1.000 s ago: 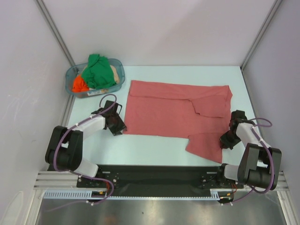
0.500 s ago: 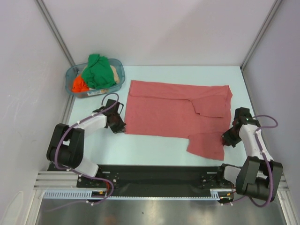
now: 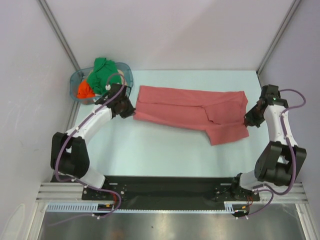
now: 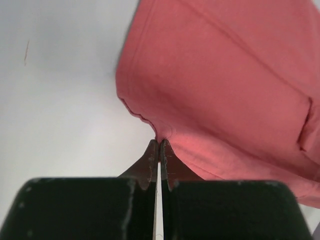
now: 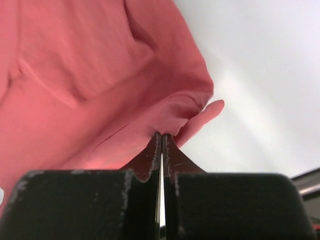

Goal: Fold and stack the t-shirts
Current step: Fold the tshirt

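The salmon-red t-shirt [image 3: 190, 110] lies across the middle of the table, its near part lifted but not yet folded over the far part, with a sleeve flap at the lower right. My left gripper [image 3: 131, 109] is shut on the shirt's left near edge, seen up close in the left wrist view [image 4: 160, 142]. My right gripper [image 3: 248, 120] is shut on the shirt's right edge, seen in the right wrist view [image 5: 161, 135]. Both hold the cloth [image 4: 225, 85] [image 5: 90, 85] a little off the table. Green [image 3: 104, 75], orange [image 3: 84, 91] and beige [image 3: 120, 76] shirts sit bunched in the tub.
The clear blue-tinted tub [image 3: 127, 68] stands at the back left corner, just behind my left gripper. White walls with metal posts enclose the table on three sides. The pale table surface [image 3: 165, 150] lies between the shirt and the arm bases.
Both grippers have moved away from the bases, carrying the shirt's near edge up and over toward the far edge. The shirt now shows as a narrower band.
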You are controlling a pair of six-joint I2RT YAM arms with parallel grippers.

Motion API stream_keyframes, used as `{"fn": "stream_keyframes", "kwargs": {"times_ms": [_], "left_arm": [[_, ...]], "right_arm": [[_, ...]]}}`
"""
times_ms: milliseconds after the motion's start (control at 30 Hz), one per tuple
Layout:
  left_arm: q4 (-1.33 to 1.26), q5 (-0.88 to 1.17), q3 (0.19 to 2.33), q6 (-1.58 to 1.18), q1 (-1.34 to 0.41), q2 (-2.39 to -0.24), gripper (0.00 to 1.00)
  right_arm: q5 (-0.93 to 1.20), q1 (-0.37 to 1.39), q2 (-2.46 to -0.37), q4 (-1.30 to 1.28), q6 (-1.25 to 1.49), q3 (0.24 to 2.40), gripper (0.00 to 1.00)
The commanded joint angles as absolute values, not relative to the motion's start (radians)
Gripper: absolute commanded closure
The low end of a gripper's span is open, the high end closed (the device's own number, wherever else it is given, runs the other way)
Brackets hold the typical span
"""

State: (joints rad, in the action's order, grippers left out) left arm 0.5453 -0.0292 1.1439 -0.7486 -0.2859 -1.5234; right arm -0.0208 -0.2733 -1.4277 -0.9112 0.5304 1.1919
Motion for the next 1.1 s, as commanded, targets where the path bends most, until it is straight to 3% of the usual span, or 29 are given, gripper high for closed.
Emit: {"fn": "stream_keyframes", "kwargs": {"times_ms": [0, 233, 700, 1067], "left_arm": [[0.566, -0.067, 1.282, -0.724, -0.284, -1.632, 1.0], [0.612, -0.08, 1.52, -0.736, -0.267, -1.831, 1.0], [0.62, -0.04, 1.643, -0.775, -0.218, -2.011, 1.0], [0.629, -0.025, 1.7, -0.788, -0.218, -2.098, 1.0]], "right_arm": [[-0.009, -0.301, -1.529, -0.884, 0.468, 1.34, 1.0], [0.119, -0.307, -1.767, -0.904, 0.448, 1.574, 1.0], [0.221, -0.291, -2.008, -0.923, 0.434, 1.816, 1.0], [0.215, -0.301, -2.088, -0.937, 0.411, 1.87, 1.0]]}}
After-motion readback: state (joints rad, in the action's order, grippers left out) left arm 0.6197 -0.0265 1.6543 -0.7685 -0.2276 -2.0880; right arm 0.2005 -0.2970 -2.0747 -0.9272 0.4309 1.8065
